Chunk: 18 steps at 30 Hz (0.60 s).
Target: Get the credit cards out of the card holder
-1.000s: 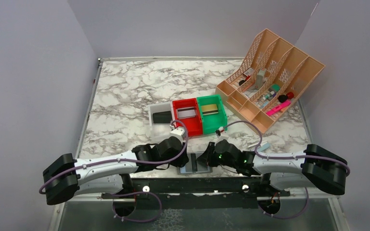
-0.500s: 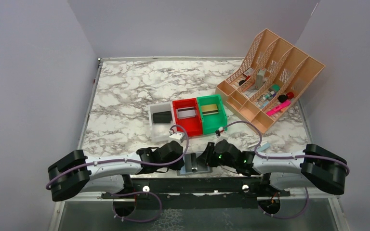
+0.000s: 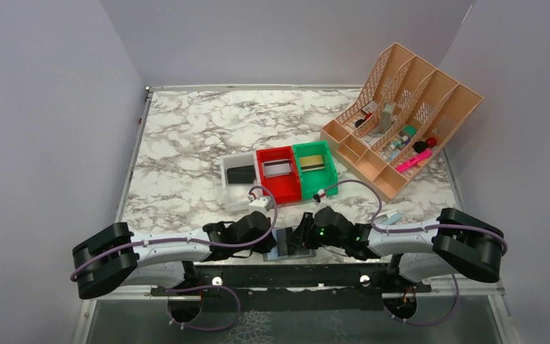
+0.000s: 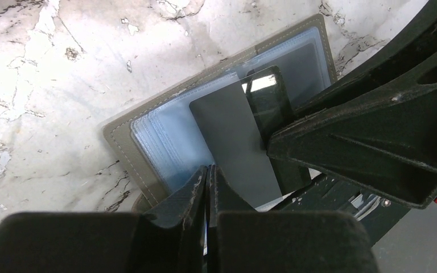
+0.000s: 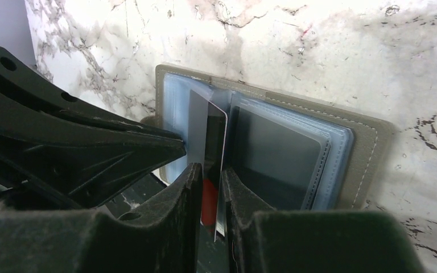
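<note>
Caught the job partway through. Judged the step in hand to be the freeing of the grey credit card (image 4: pixel 233 142) from the card holder (image 4: pixel 159 139), with more cards left to take out after it. Found the holder lying open and flat on the marble table (image 3: pixel 186 143), at the near edge, right between the two arms. Saw the right gripper (image 5: pixel 210 169) closed down to a narrow gap on the grey credit card, one finger on each face, with the card tilted up near the spine rather than flat in a pocket. Saw the left gripper (image 4: pixel 207 173) pinched to a bare slit, its tip just beside the same card at the pale blue panel. Could not tell whether nipping a sleeve edge, the card's corner, or nothing at all. Reckoned the next move to call for a straight pull along the pocket by the right arm, with the left pressing or holding the holder down to stop any lifting along with the card. Noted the holder as a soft bifold with an olive-grey stitched border, stacked clear sleeves glinting pale blue on one panel, and a black credit card (image 5: pixel 279 153) tucked behind plastic on the other. Judged the lot thin, slippery and fiddly to grip.
</note>
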Tool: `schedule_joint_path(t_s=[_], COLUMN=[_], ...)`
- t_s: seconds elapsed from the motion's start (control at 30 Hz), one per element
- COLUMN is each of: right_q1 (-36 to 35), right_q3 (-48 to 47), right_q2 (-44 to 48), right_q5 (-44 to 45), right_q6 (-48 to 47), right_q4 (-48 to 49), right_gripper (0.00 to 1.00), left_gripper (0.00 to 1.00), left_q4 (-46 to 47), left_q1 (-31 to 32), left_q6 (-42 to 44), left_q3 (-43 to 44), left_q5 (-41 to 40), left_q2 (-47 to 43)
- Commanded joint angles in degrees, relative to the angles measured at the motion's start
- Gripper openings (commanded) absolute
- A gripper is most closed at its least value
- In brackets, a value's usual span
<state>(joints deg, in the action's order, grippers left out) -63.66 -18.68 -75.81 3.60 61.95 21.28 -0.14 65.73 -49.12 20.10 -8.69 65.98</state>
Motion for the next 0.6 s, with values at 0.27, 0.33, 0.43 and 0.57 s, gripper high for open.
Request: schedule_joint_path(t_s=[0.27,0.33,0.43,0.57], right_q1=[0.12,0.16,0.11,0.14], right_q3=[2.42,2.21,2.44,4.01], right_q2=[4.95,5.68,7.54,11.74], right_q5=[0.8,1.15,2.45,4.12], right_q6=[0.01,-0.2,-0.72,-0.78], right_q4=[0.42,-0.81,-2.95,-4.01], right_gripper=[0.07,0.05,0.02,0.01], left_gripper=[0.06,0.07,0.06,0.07], left_q4=[-9.84,-10.18,-10.29,-10.42], left_q1=[0.28,0.27,0.27,0.28], left_q6=[-0.88,-0.97,-1.14,-1.24], left_q3=[-2.93,-2.72,-2.45,-2.26], left_q5=[-3.32,-3.59,-3.7,-3.96], left_q2=[0.07,-0.13,-0.23,-0.77])
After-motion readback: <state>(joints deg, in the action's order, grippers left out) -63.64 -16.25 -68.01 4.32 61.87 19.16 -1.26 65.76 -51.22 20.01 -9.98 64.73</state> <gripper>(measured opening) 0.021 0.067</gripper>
